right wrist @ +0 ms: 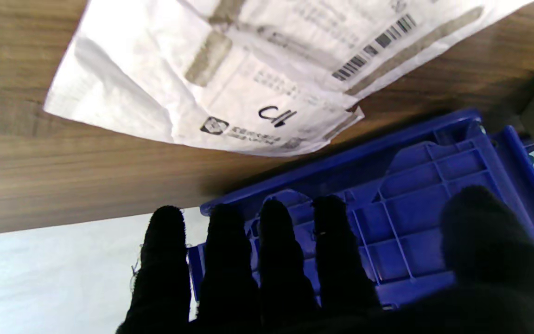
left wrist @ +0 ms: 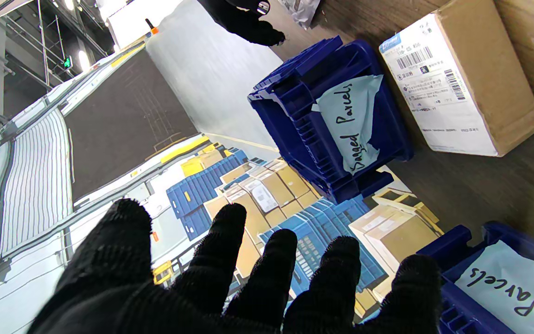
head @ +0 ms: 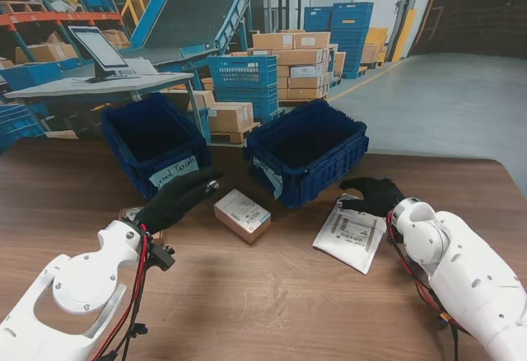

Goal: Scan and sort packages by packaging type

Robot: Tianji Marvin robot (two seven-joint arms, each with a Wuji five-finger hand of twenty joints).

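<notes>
both robot hands open, empty; bare table edge nearer me

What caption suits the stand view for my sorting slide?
Both gloved hands, left hand and right hand, open beside a cardboard box and white mailer bag before two blue bins.

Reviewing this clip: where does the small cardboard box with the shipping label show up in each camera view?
Stand view: cardboard box on the table centre, nearer to me than the two bins.
Left wrist view: fills the upper-right corner, label facing the camera.
Right wrist view: only a tan sliver at the right edge, probably the box.
Shared landmark: the blue "Bagged Parcels" bin.
</notes>
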